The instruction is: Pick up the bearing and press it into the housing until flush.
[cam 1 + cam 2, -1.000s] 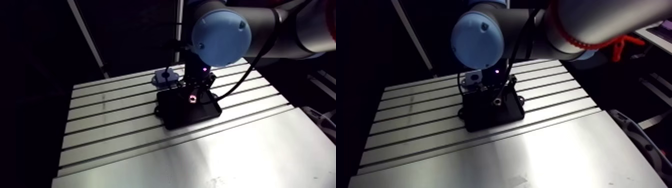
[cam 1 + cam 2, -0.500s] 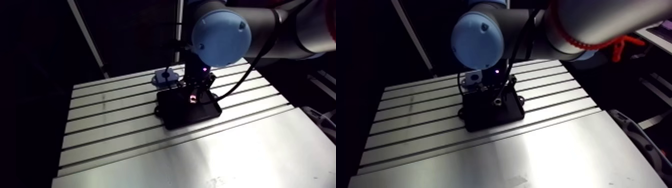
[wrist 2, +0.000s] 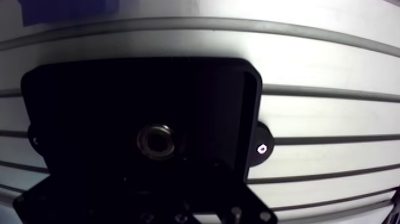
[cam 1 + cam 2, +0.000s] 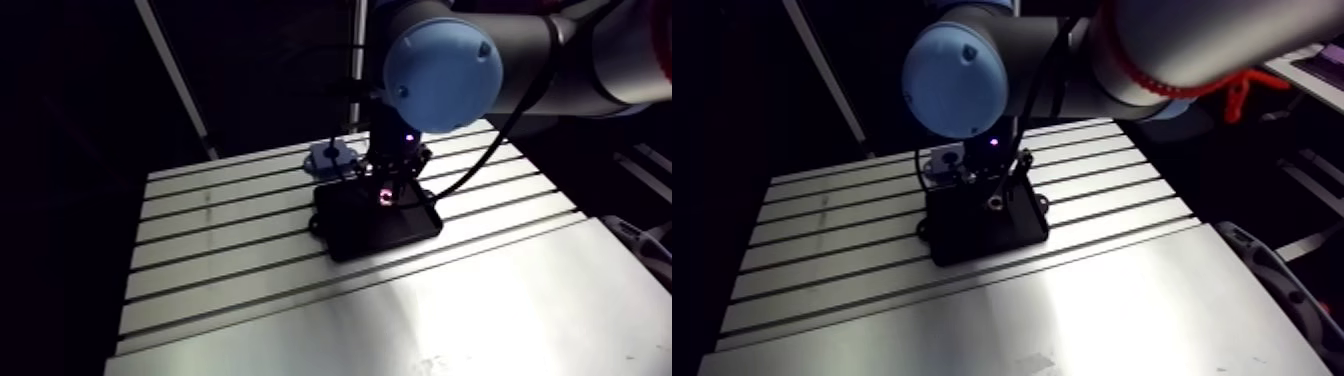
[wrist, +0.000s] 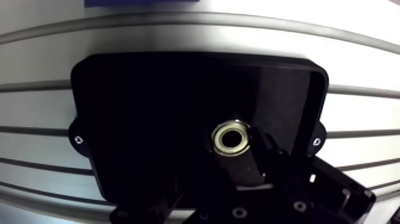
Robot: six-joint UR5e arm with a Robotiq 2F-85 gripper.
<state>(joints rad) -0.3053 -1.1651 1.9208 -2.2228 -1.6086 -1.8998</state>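
Silver and full of long grooves, the counter [image 4: 230, 250] fills most of the arm view. A black tray [image 4: 375, 228] lies flat on it. It looks like a low tray with round corners. The arm comes down from above, and the pincer [image 4: 388, 185] hangs right over the far part of the tray. The pincer looks small and dark here. A little blue block [image 4: 333, 155] sits on the counter just behind the tray.

In the wrist view the black tray lies under the pincer and takes up most of what you can see. It has a raised rim all the way round. On each side there is a small ear with a shiny screw [image 5: 316, 142] in it. The bearing [image 5: 232, 137] is a small shiny metal ring with a dark hole in the middle. It sits down inside the tray, closer to one side wall than the other. It is right ahead of the pincer, very close to its tip. The pincer is black against the black tray, so I cannot tell how far open it is. I also cannot tell if it has hold of the bearing. Past the tray you can see the edge of the blue block. A strip of bare counter lies between the two.
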